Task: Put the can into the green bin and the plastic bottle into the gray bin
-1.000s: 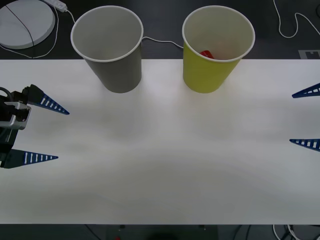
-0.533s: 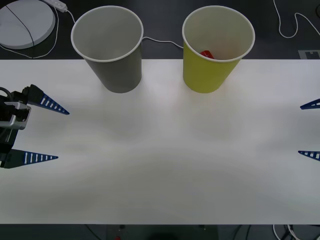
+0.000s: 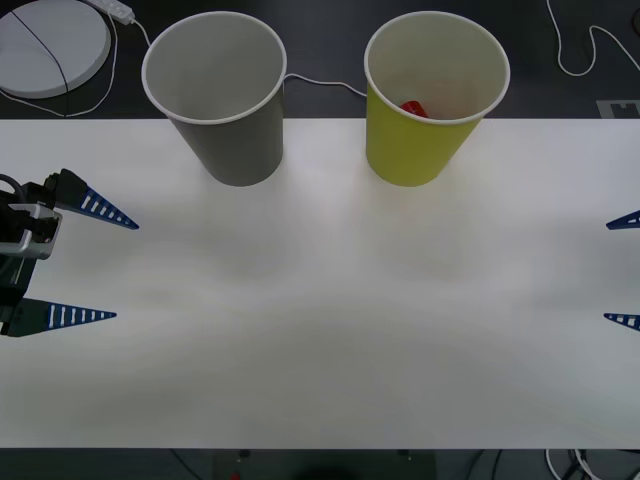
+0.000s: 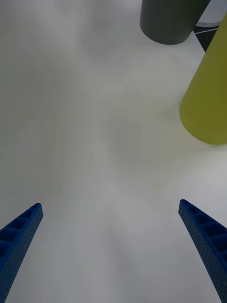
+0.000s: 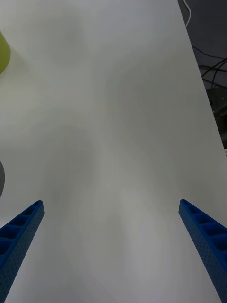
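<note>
The gray bin (image 3: 235,145) stands at the back left of the white table (image 3: 330,300), and its pale inside looks bare. To its right stands the green bin (image 3: 410,150). A small red patch (image 3: 412,107) inside it, just over the near rim, is all I see of what may be the can. The plastic bottle is hidden or out of view. My left gripper (image 3: 126,270) hangs open at the table's left edge, holding nothing. My right gripper (image 3: 606,272) is open at the right edge, far from both bins. The right wrist view shows its gripper (image 4: 110,204) over bare table, the green bin (image 4: 210,104) and the gray bin (image 4: 170,21) beyond.
A white round disc (image 3: 50,45) with a cable lies on the dark floor behind the table's far left. A white cable (image 3: 580,50) loops at the back right. Both bins stand close to the table's far edge. The left wrist view shows its gripper (image 5: 111,202) over bare table.
My right gripper has drawn back to the right, so less of its fingers shows at the edge. The left gripper and both bins have not moved.
</note>
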Available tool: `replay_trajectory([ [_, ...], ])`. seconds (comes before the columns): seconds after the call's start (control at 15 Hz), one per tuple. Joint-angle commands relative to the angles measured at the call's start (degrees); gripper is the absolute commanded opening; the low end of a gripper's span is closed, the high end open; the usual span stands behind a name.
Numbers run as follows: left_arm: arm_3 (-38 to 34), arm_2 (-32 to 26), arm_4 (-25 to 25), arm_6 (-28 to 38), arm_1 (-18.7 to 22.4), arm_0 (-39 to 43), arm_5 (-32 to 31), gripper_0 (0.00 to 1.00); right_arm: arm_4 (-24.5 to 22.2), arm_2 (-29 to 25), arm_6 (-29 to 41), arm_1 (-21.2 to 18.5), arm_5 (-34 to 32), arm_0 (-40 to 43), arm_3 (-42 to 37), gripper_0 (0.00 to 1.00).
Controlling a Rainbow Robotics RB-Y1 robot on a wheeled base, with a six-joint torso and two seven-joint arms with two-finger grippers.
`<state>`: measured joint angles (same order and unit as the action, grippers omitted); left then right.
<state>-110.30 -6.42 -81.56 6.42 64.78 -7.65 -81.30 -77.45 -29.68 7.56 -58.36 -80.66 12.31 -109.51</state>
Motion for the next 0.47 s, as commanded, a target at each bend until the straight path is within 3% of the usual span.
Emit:
replay_trajectory([
  [0.07, 0.0, 0.0, 0.0, 0.0, 0.0, 0.0, 0.0, 1.00, 0.6, 0.1, -1.1, 0.0, 0.1, 0.0, 0.0, 1.00],
  [0.47, 0.0, 0.0, 0.0, 0.0, 0.0, 0.0, 0.0, 1.00, 0.6, 0.1, -1.1, 0.0, 0.1, 0.0, 0.0, 1.00],
])
